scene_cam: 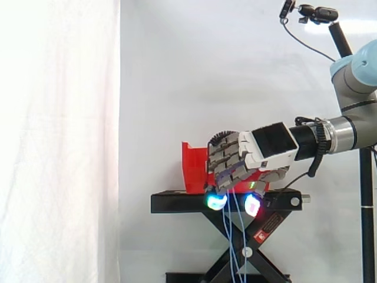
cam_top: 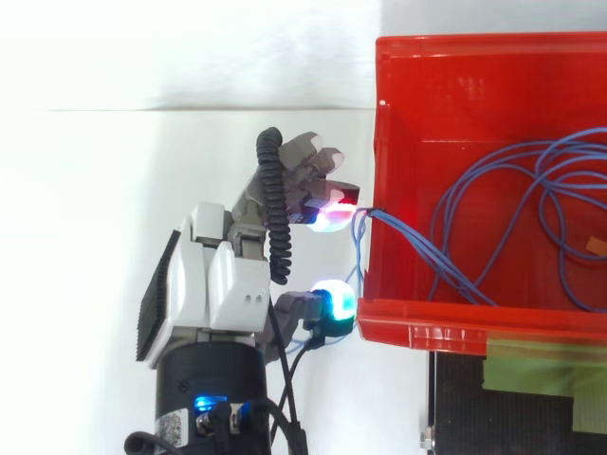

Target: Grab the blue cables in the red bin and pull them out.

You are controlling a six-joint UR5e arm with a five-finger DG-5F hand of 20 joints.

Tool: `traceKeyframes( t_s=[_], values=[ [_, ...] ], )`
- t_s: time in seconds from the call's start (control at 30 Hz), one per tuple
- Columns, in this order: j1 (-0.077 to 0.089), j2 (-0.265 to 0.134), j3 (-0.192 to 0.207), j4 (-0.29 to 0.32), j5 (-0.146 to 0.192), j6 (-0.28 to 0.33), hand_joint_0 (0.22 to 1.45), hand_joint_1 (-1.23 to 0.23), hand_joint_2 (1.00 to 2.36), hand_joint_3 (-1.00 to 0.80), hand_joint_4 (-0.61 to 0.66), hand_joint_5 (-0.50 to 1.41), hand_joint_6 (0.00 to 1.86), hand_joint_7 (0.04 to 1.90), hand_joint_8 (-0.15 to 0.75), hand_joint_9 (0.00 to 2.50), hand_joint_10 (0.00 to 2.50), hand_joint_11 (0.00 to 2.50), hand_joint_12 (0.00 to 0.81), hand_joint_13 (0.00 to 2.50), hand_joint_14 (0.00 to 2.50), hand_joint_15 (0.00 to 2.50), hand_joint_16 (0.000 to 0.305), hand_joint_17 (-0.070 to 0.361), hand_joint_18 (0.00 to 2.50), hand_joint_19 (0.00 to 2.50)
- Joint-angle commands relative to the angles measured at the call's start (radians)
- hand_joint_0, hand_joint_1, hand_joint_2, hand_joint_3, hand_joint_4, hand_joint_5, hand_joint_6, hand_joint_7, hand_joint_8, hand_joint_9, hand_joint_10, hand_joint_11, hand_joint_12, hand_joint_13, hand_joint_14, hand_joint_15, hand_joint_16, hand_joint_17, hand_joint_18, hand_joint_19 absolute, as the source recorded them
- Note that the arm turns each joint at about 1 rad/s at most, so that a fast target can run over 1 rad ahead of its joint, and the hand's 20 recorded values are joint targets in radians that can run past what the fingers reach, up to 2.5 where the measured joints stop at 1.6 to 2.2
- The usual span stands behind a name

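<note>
- White curtain (scene_cam: pixel 59 141): hanging to the left of the red bin (cam_top: pixel 455 76) in the side view.
- Robot hand (cam_top: pixel 223 275): sitting just outside the red bin's wall, fingers curled and clamping the blue cables (cam_top: pixel 417 248), apparently to drag them over the rim.
- Blue cables: crossing that wall from the grip. Most loops are lying inside the red bin, and loose strands are dangling below it past the black stand (scene_cam: pixel 177 202).

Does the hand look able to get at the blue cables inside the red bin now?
Probably yes: the hand sits just outside the red bin, whose top is open, and some blue cables hang over its wall beside the hand.
</note>
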Motion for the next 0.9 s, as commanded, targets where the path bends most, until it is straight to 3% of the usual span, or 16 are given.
traceKeyframes(
  t_s=[0.0, 0.43, 0.87],
  values=[
    [0.004, -0.001, 0.0, 0.011, 0.002, -0.011, 0.73, -0.98, 1.0, -1.0, 0.09, 0.76, 0.01, 0.64, 0.236, 0.87, 0.03, 0.81, 0.335, 0.68, 0.02, 0.49, 0.047, 0.107, 0.48, 0.44],
    [0.01, -0.001, 0.0, 0.105, 0.0, -0.011, 0.73, -0.98, 1.0, -1.0, 0.09, 0.75, 0.01, 0.62, 0.235, 0.87, 0.03, 0.8, 0.337, 0.69, 0.02, 0.49, 0.048, 0.107, 0.48, 0.44],
    [0.01, -0.001, -0.001, 0.152, -0.003, -0.02, 0.73, -0.98, 1.0, -1.0, 0.1, 0.75, 0.02, 0.61, 0.233, 0.87, 0.03, 0.8, 0.333, 0.68, 0.02, 0.49, 0.047, 0.107, 0.49, 0.44]
  ],
)
